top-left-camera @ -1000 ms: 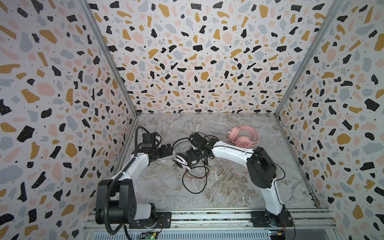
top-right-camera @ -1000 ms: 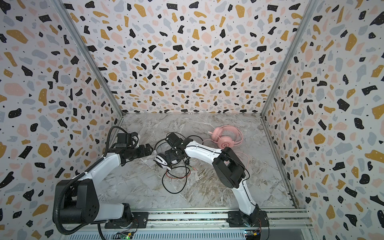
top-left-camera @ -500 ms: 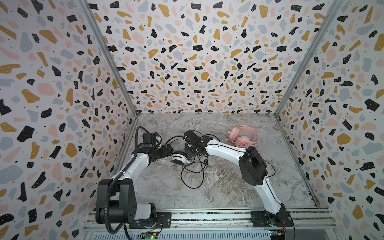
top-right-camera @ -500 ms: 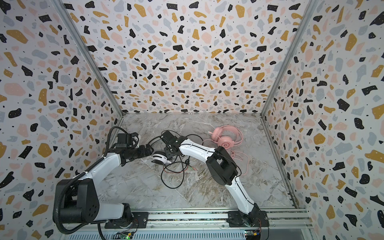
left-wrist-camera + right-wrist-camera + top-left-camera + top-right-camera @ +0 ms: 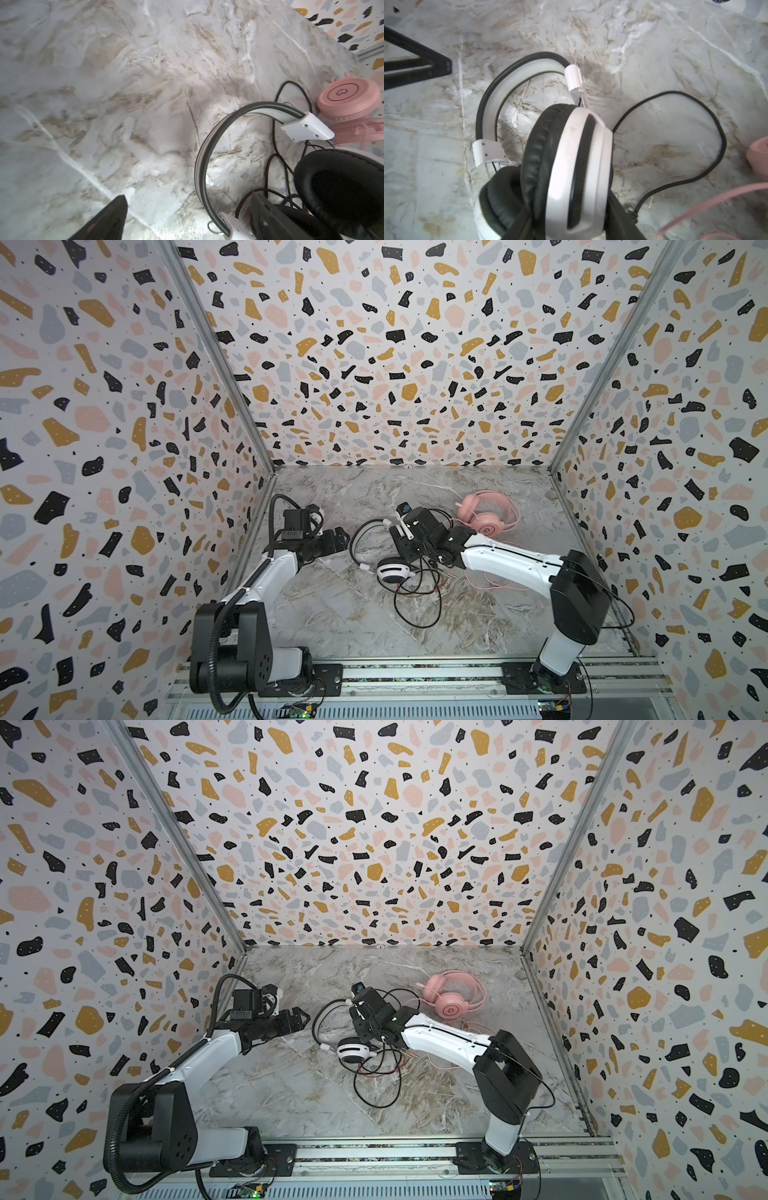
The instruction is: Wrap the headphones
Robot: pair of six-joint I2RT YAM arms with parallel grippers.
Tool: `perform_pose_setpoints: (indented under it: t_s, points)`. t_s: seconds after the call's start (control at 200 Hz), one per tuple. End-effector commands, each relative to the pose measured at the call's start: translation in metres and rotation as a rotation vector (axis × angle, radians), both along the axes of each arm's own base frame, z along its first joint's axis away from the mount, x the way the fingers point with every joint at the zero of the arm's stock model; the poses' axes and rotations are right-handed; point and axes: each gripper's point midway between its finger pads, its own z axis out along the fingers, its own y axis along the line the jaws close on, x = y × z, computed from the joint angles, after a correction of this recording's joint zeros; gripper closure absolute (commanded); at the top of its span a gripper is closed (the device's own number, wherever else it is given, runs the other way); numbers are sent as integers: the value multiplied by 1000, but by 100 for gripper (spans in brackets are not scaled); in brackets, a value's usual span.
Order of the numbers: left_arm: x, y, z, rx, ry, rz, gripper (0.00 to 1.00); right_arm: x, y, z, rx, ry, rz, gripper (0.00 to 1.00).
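Observation:
The white-and-black headphones (image 5: 392, 570) lie mid-floor, with their black cable (image 5: 415, 605) looped toward the front. My right gripper (image 5: 571, 218) is closing on one white earcup (image 5: 577, 155), a finger on each side; in both top views that gripper (image 5: 405, 545) sits just behind the other earcup (image 5: 353, 1050). My left gripper (image 5: 344, 538) stands open at the headband (image 5: 199, 166), which runs between its fingers (image 5: 110, 218) in the left wrist view; whether they touch it I cannot tell. The pink headphones (image 5: 486, 522) lie at the back right.
A thin pink cable (image 5: 494, 585) trails over the floor under my right arm. The pink headset (image 5: 349, 99) lies to the right of the white one, a little further back. Patterned walls (image 5: 124, 448) enclose the marble floor (image 5: 353, 626) on three sides, and a metal rail (image 5: 415, 672) runs along the front.
My right gripper has partly closed on the white earcup, and the headset has moved to the right. The cable loops have shifted with it. My left gripper has hardly moved.

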Motion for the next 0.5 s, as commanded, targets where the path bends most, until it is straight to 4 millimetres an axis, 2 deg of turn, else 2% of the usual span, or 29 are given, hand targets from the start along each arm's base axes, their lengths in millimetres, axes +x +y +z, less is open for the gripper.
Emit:
perform_pose_setpoints:
  t_s: [0.0,0.255,0.405,0.496]
  points:
    - [4,-21,19,-111,-73,-57,9,6,8,54,171,-106,21,53]
    - [7,-58,32,-112,-99,-149,12,-3,11,86,288,-132,81,56]
    - [10,-53,29,-48,-98,-130,15,-12,13,106,347,-142,119,56]
    - [11,-49,29,-14,-93,-125,24,-21,15,116,386,-146,164,56]
